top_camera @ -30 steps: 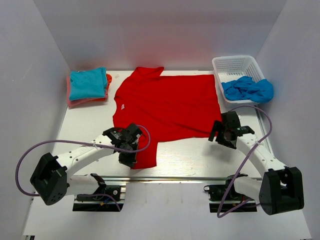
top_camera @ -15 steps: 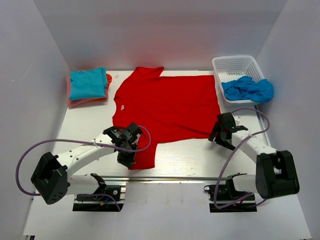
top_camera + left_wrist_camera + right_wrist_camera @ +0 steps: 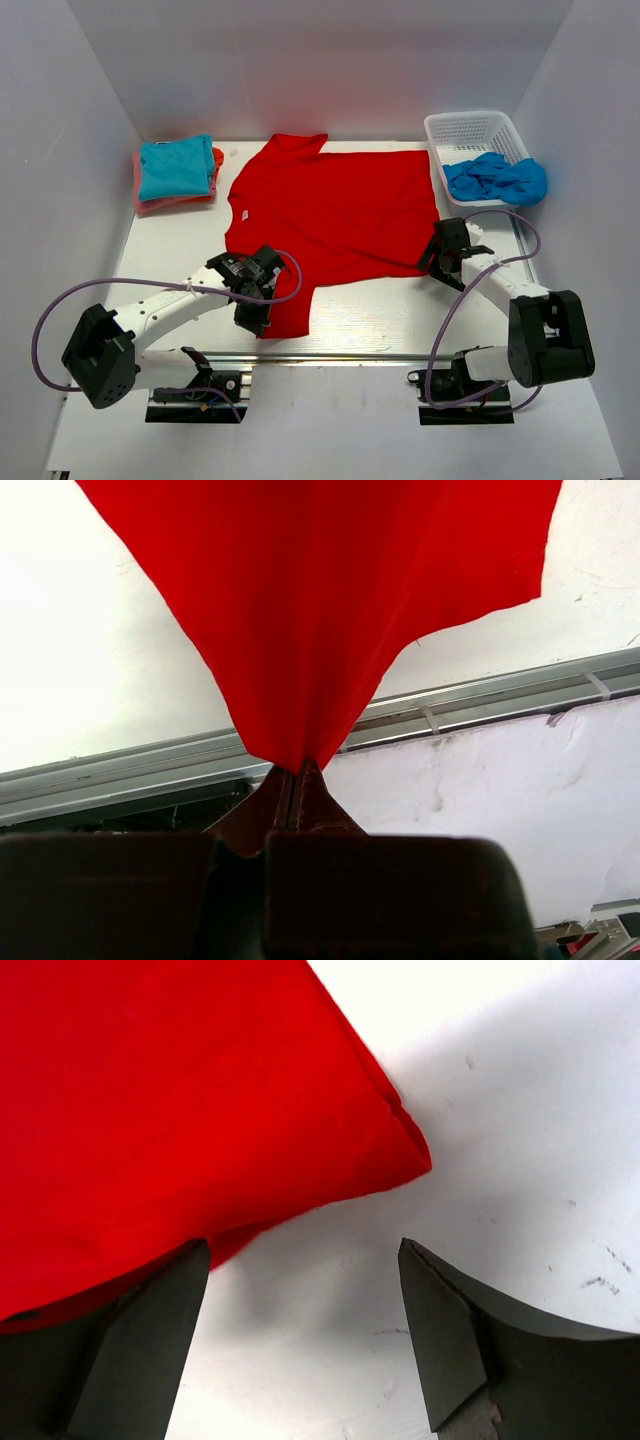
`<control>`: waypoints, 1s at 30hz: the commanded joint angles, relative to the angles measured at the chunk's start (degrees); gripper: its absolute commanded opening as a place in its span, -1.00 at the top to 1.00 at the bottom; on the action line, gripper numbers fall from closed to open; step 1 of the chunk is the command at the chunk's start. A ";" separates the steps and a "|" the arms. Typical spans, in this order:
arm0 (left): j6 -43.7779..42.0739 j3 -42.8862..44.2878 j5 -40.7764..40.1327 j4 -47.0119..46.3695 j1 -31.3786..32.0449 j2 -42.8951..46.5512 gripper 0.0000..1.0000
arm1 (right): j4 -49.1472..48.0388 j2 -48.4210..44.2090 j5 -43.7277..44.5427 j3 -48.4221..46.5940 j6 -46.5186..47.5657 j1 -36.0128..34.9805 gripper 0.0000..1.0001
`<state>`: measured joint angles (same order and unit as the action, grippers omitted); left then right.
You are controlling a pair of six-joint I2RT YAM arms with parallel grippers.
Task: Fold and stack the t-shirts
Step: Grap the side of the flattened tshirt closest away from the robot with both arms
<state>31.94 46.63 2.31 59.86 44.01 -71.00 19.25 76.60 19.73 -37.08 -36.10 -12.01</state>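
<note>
Progress looks partial. A folded turquoise cloth t-shirt (image 3: 177,166) lies on a folded orange-pink one (image 3: 148,205) at the far left corner of the white surface (image 3: 380,310), so two appear finished and stacked. The large bright red cloth t-shirt (image 3: 335,210) lies spread flat in the middle, not yet folded.

The left gripper (image 3: 296,778) is clamped tight on a peak of red fabric at what seems to be the shirt's near sleeve, close to the front rail. The right gripper (image 3: 305,1250) stands wide with nothing held, low over the surface at the shirt's near right corner. One finger overlaps the cloth's edge, though contact cannot be told.

A white plastic mesh basket (image 3: 470,128) sits at the far right, just beside the red shirt. A crumpled blue cloth (image 3: 497,178) spills over its rim, probably another garment left to fold. Nothing lies on the red shirt, but the stack sits just beside it.
</note>
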 commanded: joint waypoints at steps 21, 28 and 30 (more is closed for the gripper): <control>-1.53 3.91 0.06 4.21 -0.50 -0.28 1.00 | 18.60 -1.71 -11.19 1.13 4.27 1.46 1.00; -3.73 5.03 5.08 5.62 -0.50 0.25 1.00 | 22.14 -8.65 -19.20 0.79 9.20 1.37 1.00; -4.35 7.32 4.55 4.57 -0.50 0.87 1.00 | 22.68 -9.80 -18.50 -2.45 10.87 1.11 1.00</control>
<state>29.04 49.58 5.30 65.06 43.66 -72.29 37.95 69.04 3.92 -35.29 -29.19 -10.59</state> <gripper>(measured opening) 0.027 0.005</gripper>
